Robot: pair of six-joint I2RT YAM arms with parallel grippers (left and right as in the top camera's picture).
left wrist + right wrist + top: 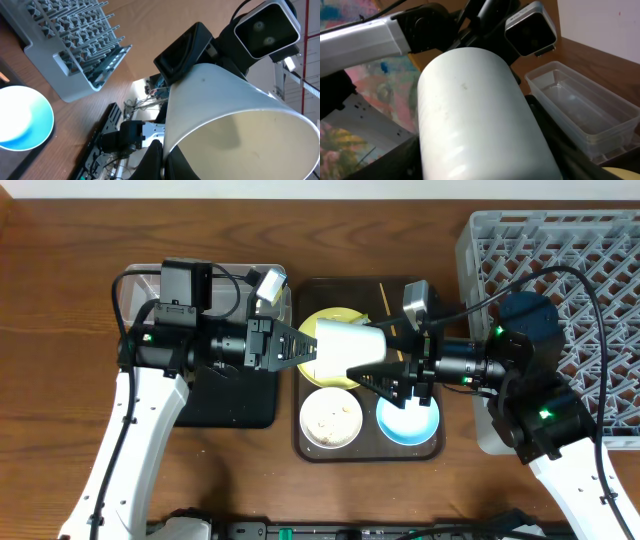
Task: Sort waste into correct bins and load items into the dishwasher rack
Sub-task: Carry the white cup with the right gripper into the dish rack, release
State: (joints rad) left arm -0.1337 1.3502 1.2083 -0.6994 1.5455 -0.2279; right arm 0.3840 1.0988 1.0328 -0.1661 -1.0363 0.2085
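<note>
The small white cup [350, 345] hangs on its side above the tray of dishes, between both grippers. My left gripper [305, 348] is shut on its rim [162, 160], one finger inside and one outside the cup [225, 115]. My right gripper [385, 370] is closing around the cup's body [470, 115], a finger on each side [480, 165]. Below are the yellow plate [328, 318], a white bowl [331, 417] with crumbs, the light blue bowl [408, 420] [25, 117] and a chopstick [384, 298]. The grey rack [580, 250] [75, 45] stands at the right. The snack wrapper is hidden.
The dishes sit in a dark brown serving tray [298, 445] at mid-table. The clear tub [135, 285] [580, 110] and the black tray [235, 400] lie at the left, under my left arm. My right arm overlaps the rack's left edge.
</note>
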